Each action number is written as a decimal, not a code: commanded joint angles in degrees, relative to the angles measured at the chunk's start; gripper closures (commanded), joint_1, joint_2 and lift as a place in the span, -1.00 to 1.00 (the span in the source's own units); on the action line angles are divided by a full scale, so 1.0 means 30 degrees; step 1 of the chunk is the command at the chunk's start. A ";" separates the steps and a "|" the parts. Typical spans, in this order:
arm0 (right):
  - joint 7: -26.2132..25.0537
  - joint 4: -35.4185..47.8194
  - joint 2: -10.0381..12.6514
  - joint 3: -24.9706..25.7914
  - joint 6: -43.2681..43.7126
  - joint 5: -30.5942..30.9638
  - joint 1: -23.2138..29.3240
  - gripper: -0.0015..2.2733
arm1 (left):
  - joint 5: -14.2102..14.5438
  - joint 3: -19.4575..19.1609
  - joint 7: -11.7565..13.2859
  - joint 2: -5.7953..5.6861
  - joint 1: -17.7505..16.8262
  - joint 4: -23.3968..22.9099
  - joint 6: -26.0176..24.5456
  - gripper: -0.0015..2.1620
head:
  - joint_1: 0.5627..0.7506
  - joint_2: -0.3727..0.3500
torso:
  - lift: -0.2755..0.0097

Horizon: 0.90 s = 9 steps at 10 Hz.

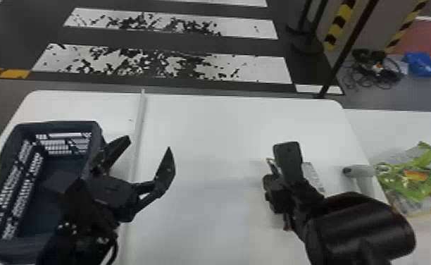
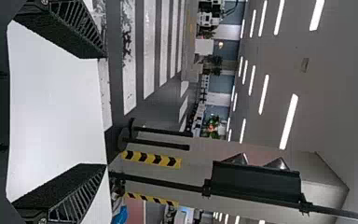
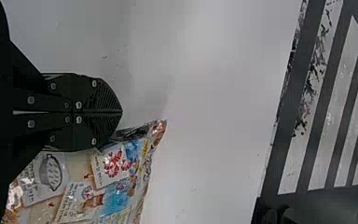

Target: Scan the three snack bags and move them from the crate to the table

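Observation:
My left gripper (image 1: 150,144) stands open beside the right wall of the dark blue crate (image 1: 97,132), above the table. In the left wrist view, the left gripper (image 2: 105,111) has widely parted fingers with nothing between them. My right gripper (image 1: 287,144) is over the table's right part. A snack bag (image 1: 313,176) shows partly behind it. In the right wrist view, the right gripper (image 3: 121,112) is shut with its fingertips together, and the colourful snack bag (image 3: 114,179) lies alongside, partly covered by it. Farther right rests a green snack bag (image 1: 415,176). The left arm hides part of the crate's inside.
A light grey handheld scanner (image 1: 361,171) is near the right edge of the white table (image 1: 204,141), between the right gripper and the green bag. A narrow raised strip (image 1: 139,119) runs along the table right of the crate. A dark pole (image 1: 345,53) rises behind the table.

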<state>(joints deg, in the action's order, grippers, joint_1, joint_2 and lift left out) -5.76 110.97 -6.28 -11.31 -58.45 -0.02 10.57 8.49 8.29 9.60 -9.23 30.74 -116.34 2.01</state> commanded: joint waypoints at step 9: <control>0.0865 0.2942 -0.1160 0.4416 0.8596 -0.3539 0.5765 0.97 | 0.0686 0.0664 -0.4254 0.0176 -0.0580 0.0051 0.0046 -0.97 | 0.41 -0.32 | 0.50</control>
<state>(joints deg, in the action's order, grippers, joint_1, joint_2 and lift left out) -3.16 121.65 -9.77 2.11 -33.93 -10.81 28.17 10.54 9.95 -3.12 -8.71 29.16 -116.22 2.15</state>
